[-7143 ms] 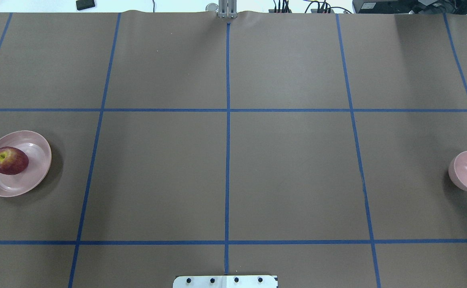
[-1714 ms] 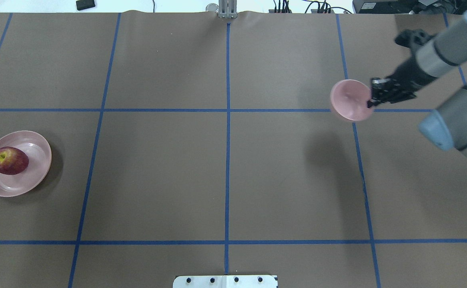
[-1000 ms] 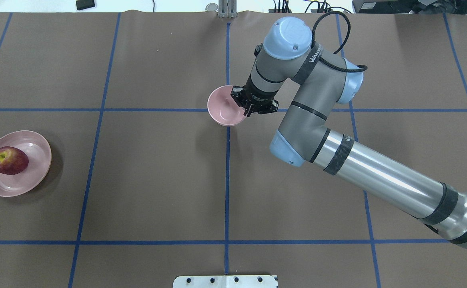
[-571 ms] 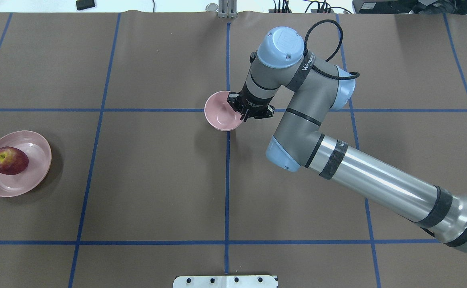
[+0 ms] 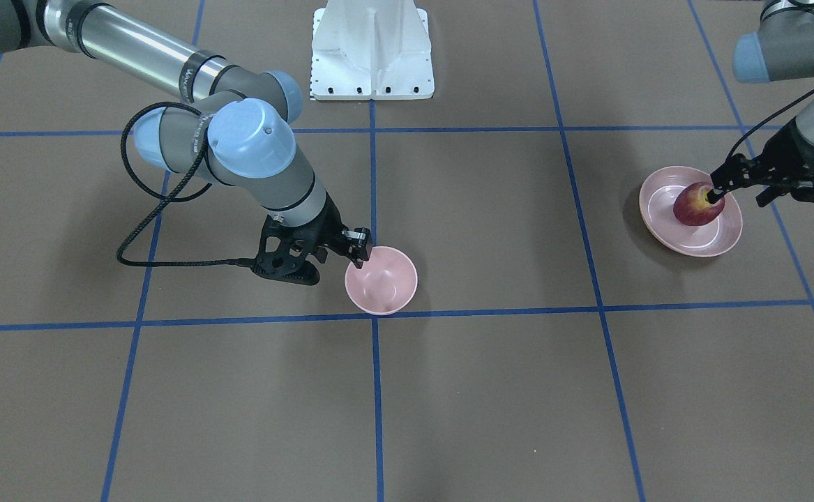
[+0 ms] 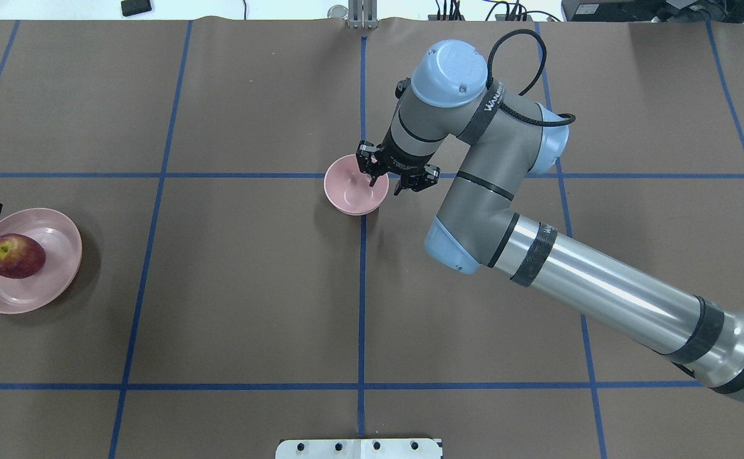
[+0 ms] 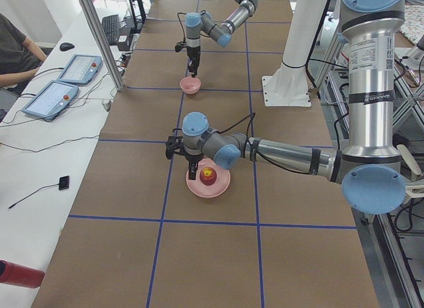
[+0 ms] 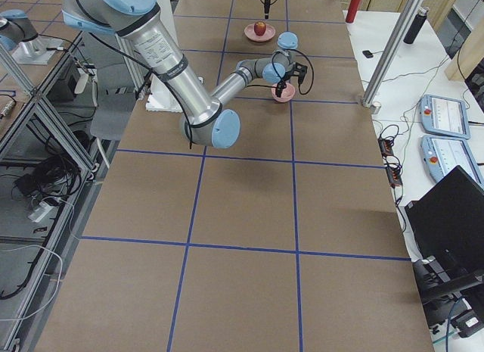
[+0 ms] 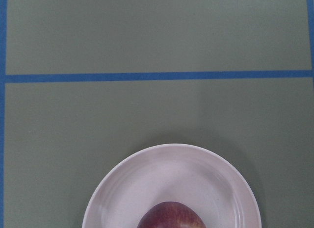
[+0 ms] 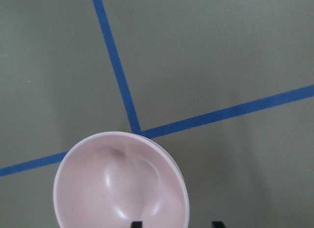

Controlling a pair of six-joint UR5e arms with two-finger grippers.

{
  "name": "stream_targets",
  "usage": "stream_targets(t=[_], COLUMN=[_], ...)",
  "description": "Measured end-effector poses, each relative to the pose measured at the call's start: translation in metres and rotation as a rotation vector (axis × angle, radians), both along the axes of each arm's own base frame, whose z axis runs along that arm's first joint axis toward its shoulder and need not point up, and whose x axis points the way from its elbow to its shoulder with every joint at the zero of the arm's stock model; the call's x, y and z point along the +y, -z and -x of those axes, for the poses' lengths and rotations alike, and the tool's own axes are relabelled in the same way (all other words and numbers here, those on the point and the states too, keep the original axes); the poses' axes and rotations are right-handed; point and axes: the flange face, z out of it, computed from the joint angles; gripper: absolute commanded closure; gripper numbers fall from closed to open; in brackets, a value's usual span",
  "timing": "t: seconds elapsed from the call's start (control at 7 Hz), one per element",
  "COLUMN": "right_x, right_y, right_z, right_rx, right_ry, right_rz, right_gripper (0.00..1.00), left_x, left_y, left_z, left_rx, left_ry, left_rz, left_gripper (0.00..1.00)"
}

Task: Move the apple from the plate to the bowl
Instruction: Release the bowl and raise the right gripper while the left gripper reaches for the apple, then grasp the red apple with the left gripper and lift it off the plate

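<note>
- The apple (image 6: 14,255) sits on the plate (image 6: 53,280), yellow stem patch facing up, way over at the robot's left end of the desk (image 6: 250,287).
- The left claw (image 5: 736,199) is spread open with nothing in it. It points down near the apple. In the front view one fingertip overlaps the top of the fruit, but I honestly can't tell if it's touching.
- The left wrist cam only catches the top of the apple at its bottom edge, with the plate around it. No fingers show up there.
- The bowl (image 6: 349,194) is upright in the middle of the desk, right by the crossing of the blue tape lines (image 6: 361,306). It's well apart from the plate, and there's nothing inside it.
- The right claw (image 6: 387,185) is open too and straddles the bowl's rim on the robot's right side, with one finger down inside and the other outside. The right wrist cam shows the same thing, with a gap on both sides of the wall, so it isn't pinching the bowl.
</note>
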Motion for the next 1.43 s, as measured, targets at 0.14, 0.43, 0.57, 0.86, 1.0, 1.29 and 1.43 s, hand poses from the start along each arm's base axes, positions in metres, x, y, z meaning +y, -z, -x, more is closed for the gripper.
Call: stream_targets(t=[0.14, 0.43, 0.57, 0.86, 1.0, 1.29, 1.43], right_x=[0.002, 0.004, 0.004, 0.004, 0.004, 0.001, 0.006], right_y=[-0.01, -0.019, -0.022, -0.023, -0.022, -0.031, -0.054], right_z=[-0.014, -0.025, -0.028, -0.03, -0.031, -0.078, -0.135], right_rx=[-0.005, -0.006, -0.005, -0.005, -0.006, -0.021, -0.035], right_ry=[0.002, -0.001, -0.002, -0.003, -0.005, -0.029, -0.035], right_rz=[0.005, 0.009, 0.011, 0.011, 0.011, 0.026, 0.029], right_gripper=[0.0, 0.0, 0.0, 0.0, 0.0, 0.0, 0.0], left_x=[0.007, 0.02, 0.023, 0.018, 0.016, 0.012, -0.004], left_y=[-0.004, -0.021, -0.028, -0.032, -0.031, -0.004, 0.046], left_z=[-0.018, -0.034, -0.04, -0.054, -0.057, -0.06, -0.063], left_rx=[-0.026, -0.056, -0.065, -0.067, -0.066, -0.022, 0.005], left_ry=[-0.018, -0.047, -0.057, -0.073, -0.076, -0.097, -0.098], left_rz=[0.002, 0.023, 0.033, 0.042, 0.046, 0.073, 0.107], left_gripper=[0.02, 0.02, 0.07, 1.0, 1.0, 1.0, 1.0])
